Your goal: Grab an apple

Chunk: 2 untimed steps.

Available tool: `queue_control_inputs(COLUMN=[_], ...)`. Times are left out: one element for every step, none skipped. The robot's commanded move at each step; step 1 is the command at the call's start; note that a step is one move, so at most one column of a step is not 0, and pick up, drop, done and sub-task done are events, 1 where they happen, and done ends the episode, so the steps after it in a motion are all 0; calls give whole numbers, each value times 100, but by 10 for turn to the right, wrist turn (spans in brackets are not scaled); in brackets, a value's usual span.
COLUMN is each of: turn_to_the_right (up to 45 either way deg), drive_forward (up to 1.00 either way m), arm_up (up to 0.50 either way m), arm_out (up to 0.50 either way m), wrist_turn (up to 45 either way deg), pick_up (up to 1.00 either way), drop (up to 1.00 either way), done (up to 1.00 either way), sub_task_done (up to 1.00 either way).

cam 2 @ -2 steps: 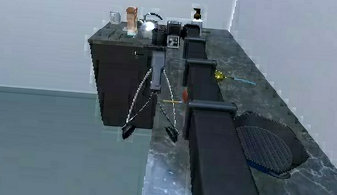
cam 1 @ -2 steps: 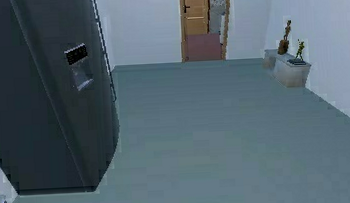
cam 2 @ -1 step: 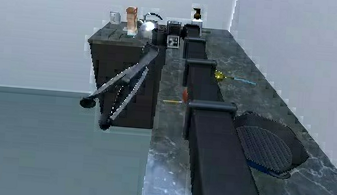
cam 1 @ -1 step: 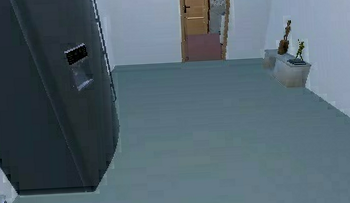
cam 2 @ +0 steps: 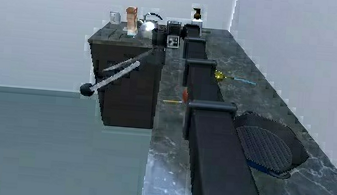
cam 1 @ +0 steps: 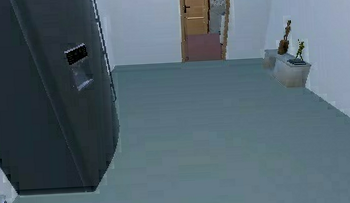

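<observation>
My arm (cam 2: 209, 129) is a dark square bar running up along a dark marble countertop (cam 2: 171, 166). At its far end stand small white marked squares, and beside them the gripper (cam 2: 169, 37), reaching left in front of a dark cabinet. I cannot tell whether it holds anything. A small yellow thing (cam 2: 218, 76) lies on the counter just right of the arm. A brown cup-like item (cam 2: 130, 20) and a dark rounded item (cam 2: 152, 20) stand on the dark cabinet (cam 2: 128, 82) behind the gripper.
A black pan (cam 2: 270, 144) lies on the counter right of the arm. A grey rod with a dark ball end (cam 2: 89, 89) is a finger of my gripper. A dark fridge (cam 1: 47, 91) stands at the forward view's left. Grey floor (cam 1: 224, 127) leads to a doorway (cam 1: 205, 23); a low table with statuettes (cam 1: 291, 68) stands right.
</observation>
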Motion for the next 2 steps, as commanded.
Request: queue_control_inputs(turn_to_the_right=[0,0], drive_forward=[0,0], arm_up=[0,0], arm_out=[0,0], wrist_turn=[450,450], pick_up=[0,0], drop=[0,0], done=[0,0], sub_task_done=[0,0])
